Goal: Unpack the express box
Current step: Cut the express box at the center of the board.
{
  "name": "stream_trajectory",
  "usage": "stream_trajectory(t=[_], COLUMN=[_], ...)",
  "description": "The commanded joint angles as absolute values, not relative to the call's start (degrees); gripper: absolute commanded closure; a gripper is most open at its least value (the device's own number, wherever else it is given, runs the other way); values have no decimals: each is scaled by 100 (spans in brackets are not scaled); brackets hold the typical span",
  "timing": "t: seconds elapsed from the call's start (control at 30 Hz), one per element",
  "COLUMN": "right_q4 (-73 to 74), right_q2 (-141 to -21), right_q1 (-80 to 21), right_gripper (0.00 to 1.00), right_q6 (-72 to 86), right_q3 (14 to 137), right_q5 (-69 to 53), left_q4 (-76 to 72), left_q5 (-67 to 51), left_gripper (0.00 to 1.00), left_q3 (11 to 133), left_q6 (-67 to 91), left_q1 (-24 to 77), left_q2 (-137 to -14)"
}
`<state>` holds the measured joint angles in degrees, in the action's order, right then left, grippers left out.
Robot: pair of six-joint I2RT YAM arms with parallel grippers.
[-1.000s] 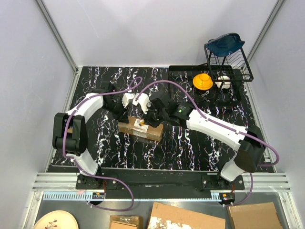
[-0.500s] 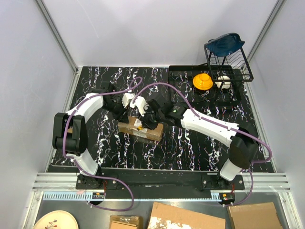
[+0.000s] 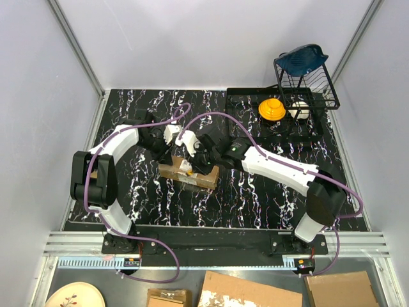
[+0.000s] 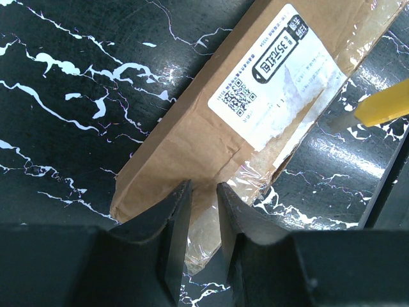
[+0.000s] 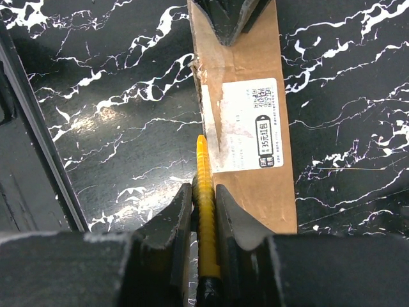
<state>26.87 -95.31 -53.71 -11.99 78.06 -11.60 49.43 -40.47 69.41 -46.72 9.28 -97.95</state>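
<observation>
While walls (image 3: 192, 45) are white, express box (image 3: 188, 174) lies on black tabletop (image 3: 255, 198)

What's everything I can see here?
express box: 1, brown, mid-table
utility knife: 1, yellow, tip at the box
tray: 1, black, far right
wire rack: 1, black, at the tray's right end
blue item: 1, on the rack's top
round item: 1, yellow, beside the rack
cardboard pieces: 3, brown, beyond the table's near edge
plate: 1, cream, bottom left
arms: 2, white and black, reaching the box
left gripper: 1, black, at the box's end
right gripper: 1, black, shut on the knife
</observation>
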Motion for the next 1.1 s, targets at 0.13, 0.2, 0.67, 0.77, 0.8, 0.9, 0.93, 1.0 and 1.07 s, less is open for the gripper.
stream_trajectory(t=[0.13, 0.2, 0.67, 0.77, 0.8, 0.9, 0.93, 1.0, 1.07], right_q4=[2593, 2584, 2654, 2672, 2681, 2742, 2742, 2777, 2821], right_q2=[-9545, -9554, -9554, -9589, -9615, -9668, -9685, -9738, -9826], right_q1=[-5247, -5247, -5229, -5229, -5229, -5230, -5229, -5229, -5229], right_gripper=[100, 100, 100, 100, 100, 100, 100, 100, 100], right_q6=[-1248, -1257, -1204, -1204, -1204, -1178, -1186, -1178, -1178], right_q3=[7814, 7796, 7761, 7770, 7787, 7831, 7840, 7892, 7954], right_q5=[-1116, -1081, -1195, -1204, -1213, -1248, -1257, -1274, -1318], left_q4=[4799, 4790, 4790, 4799, 4799, 4799, 4799, 4799, 4790], left_q5=[-3463, -3472, -3463, -3454, -3454, -3454, -3472, -3472, -3472], left_gripper=[70, 70, 70, 70, 70, 70, 71, 71, 71], left_q3=[6680, 6680, 6671, 6680, 6680, 6680, 6680, 6680, 6671], left_q6=[-4931, -4931, -4939, -4939, -4939, -4939, -4939, -4948, -4940], left_q1=[993, 984, 984, 984, 984, 984, 984, 976, 976], left_q2=[-10222, -10222, -10222, -10230, -10230, -10231, -10230, -10230, -10230])
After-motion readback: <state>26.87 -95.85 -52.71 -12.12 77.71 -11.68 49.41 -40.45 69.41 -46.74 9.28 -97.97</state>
